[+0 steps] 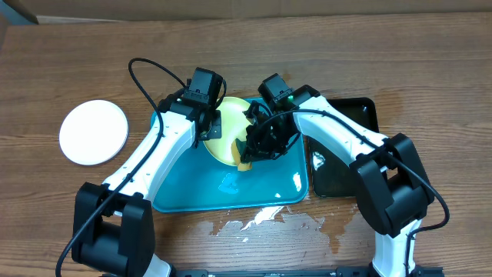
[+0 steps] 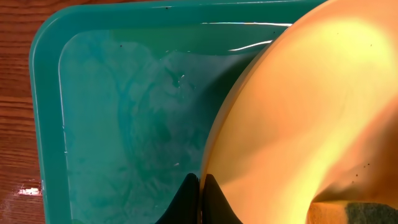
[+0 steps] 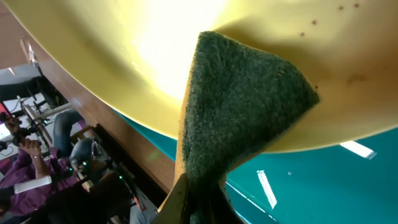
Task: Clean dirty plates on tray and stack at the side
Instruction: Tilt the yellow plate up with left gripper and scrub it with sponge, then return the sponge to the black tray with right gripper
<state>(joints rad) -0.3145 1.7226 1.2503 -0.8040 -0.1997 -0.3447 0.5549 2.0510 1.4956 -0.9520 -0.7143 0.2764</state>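
So the pale yellow round shallow plate (image 1: 228, 127) is tipped up on edge over the back part of the big turquoise rectangular plastic tray (image 1: 223, 192), not lying flat. The left gripper (image 2: 200, 186) is pinched tight on its rim. The right gripper (image 3: 189, 205) is clamped on a green-and-yellow scrub sponge (image 3: 242, 106), with the soft yellow side against the plate's face. The plate is glossy, with a few tiny dark specks and a faint brownish mark. The tray floor looks wet and streaky. 1 white round plate (image 1: 94, 131) sits on the wooden table (image 1: 61, 215), well left of the tray.
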